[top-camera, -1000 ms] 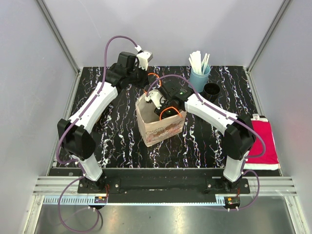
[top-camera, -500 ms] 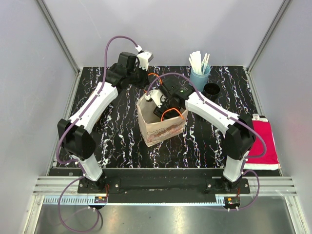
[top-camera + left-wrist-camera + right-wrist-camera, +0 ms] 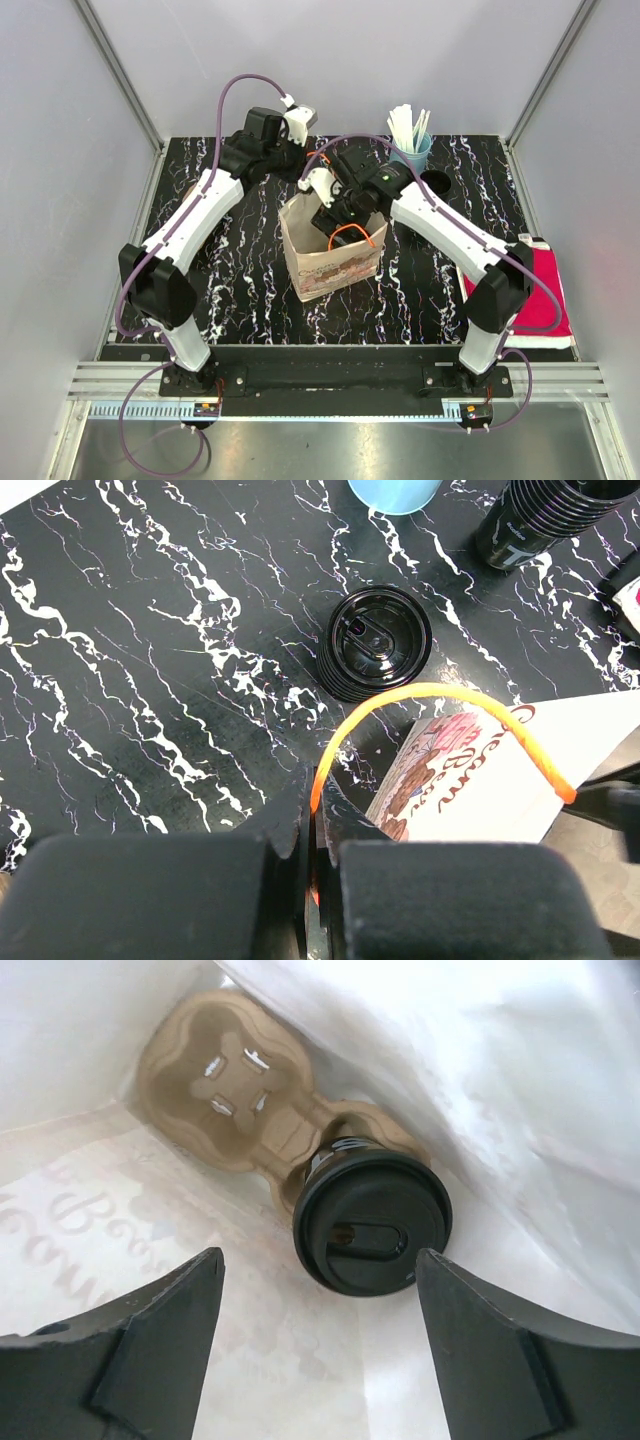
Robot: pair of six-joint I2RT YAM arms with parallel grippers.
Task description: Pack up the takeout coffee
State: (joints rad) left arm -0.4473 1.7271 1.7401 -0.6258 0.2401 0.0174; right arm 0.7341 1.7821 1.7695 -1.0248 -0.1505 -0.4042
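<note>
Just over lidded cup [image 3: 372, 1223], right gripper [image 3: 318, 1265] wide apart; left gripper [image 3: 308, 825] tight on handle [image 3: 440, 692]

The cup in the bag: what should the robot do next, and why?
Probably lift the right gripper straight up out of the bag. Its jaws are open and clear of the cup, which sits with its lid on in the carrier at the bottom. The left gripper is shut on the handle, which should steady the bag.
</note>
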